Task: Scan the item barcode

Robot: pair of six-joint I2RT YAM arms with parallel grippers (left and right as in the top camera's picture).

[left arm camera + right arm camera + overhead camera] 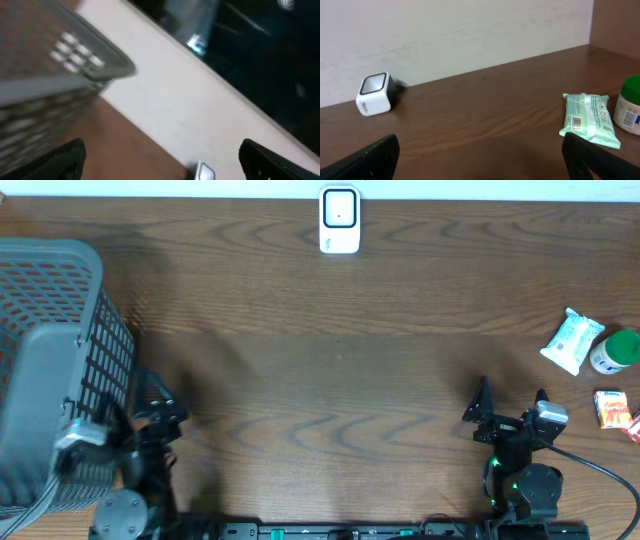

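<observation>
The white barcode scanner [339,220] stands at the table's far edge, centre, and shows at the left in the right wrist view [375,93]. A pale green wipes pack [572,340] lies at the far right, its barcode facing the right wrist camera [588,119]. My right gripper [512,395] is open and empty near the front edge, left of the pack and apart from it [480,155]. My left gripper [158,398] is open and empty beside the basket [160,160].
A grey mesh basket [50,360] fills the left side, close to the left arm [50,75]. A green-lidded jar [615,352] and a small orange box [612,408] sit by the wipes pack. The left wrist view is blurred.
</observation>
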